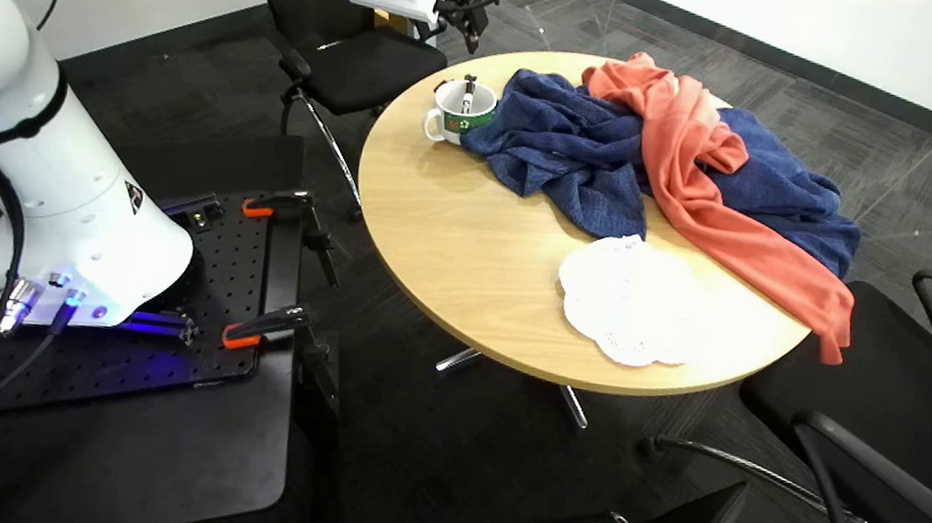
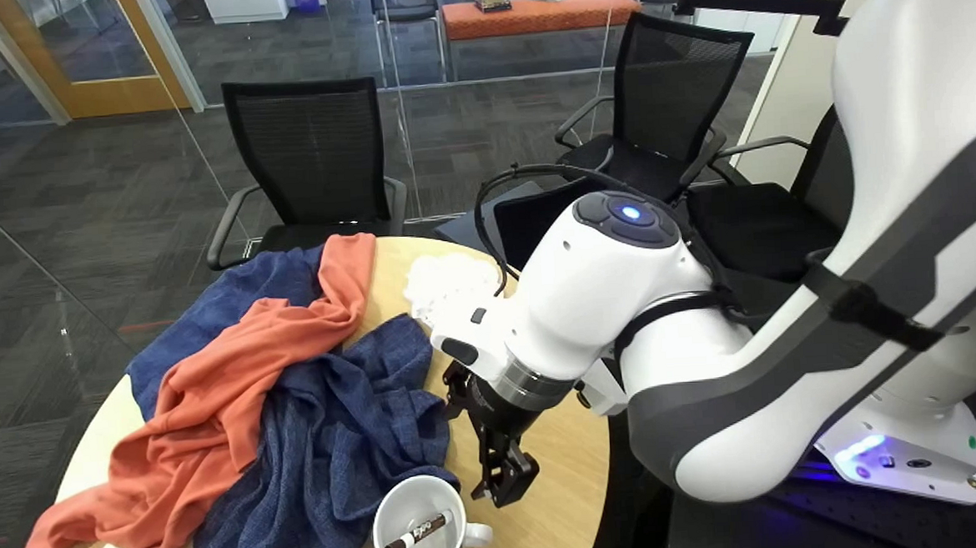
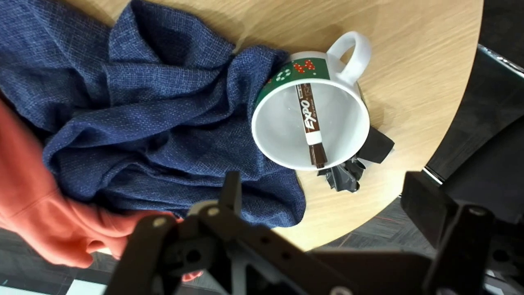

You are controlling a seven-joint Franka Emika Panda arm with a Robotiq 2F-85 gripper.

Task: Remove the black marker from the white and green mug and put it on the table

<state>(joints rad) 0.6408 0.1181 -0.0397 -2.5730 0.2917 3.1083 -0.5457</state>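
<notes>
Blue cloth (image 3: 163,123) touches the mug (image 3: 280,121) at wrist-view nine o'clock — the gripper (image 3: 324,183), jaws apart, could snag that cloth by closing wide of the marker (image 3: 311,119).

Black chairs (image 2: 306,150), grey carpet (image 2: 157,183), wood-framed door (image 2: 115,98), orange bench (image 2: 537,21)

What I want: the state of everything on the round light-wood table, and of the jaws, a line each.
Slim dark-brown EXPO marker: capped, leaning.
White mug with green band: upright, marker inside.
Dark-blue woven cloth: rumpled.
Coral fabric: draped across the blue cloth, one end overhanging the table.
White scalloped doily: lying flat.
Glossy black scrap: crumpled, beside the mug.
Black jaws: open, holding nothing.
</notes>
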